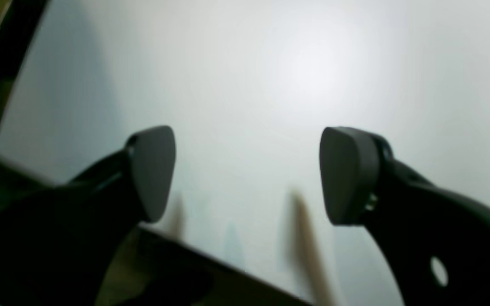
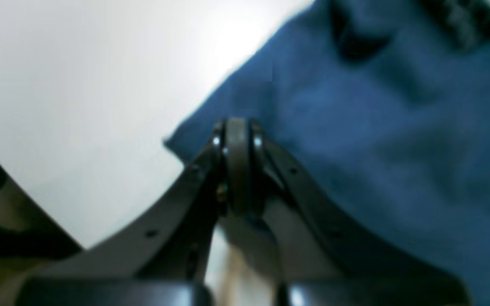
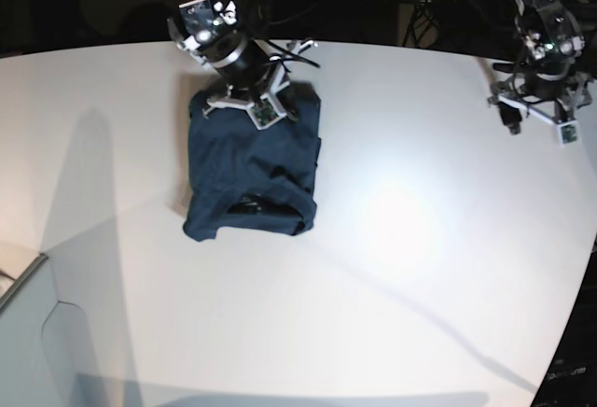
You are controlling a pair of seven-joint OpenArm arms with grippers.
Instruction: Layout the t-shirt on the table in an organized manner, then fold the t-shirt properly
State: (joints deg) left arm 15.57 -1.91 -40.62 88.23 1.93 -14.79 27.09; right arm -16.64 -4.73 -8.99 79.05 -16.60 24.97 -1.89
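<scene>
Base view: we see the navy t-shirt (image 3: 252, 178) lying as a compact, roughly rectangular bundle on the far left part of the white bench (image 3: 401, 267), with its neck opening towards the near edge of the bundle and wrinkles across the cloth. We place the right gripper (image 3: 250, 99) at the far edge of the shirt, its arm coming down from the top of the picture; the left gripper (image 3: 536, 108) hangs over bare bench at the far right, well apart from the shirt. Long arm shadows cross the bench surface, and a bright patch of light lies just right of the shirt.

Right wrist view: we find the right gripper (image 2: 237, 165) with its jaws pressed flat together, the two pads meeting in a single seam. Blue shirt cloth (image 2: 377, 140) fills the right half of the picture behind and beside the jaws, and a corner of the fabric shows just left of the tips. We cannot tell whether any cloth is caught between the pads; the picture is soft. White bench (image 2: 79, 106) fills the left half.

Left wrist view: we see the left gripper (image 1: 247, 174) with its jaws spread wide, the two dark pads well apart and nothing between them. Only white bench (image 1: 270, 76) lies beyond them, with its dark edge running across the lower left
</scene>
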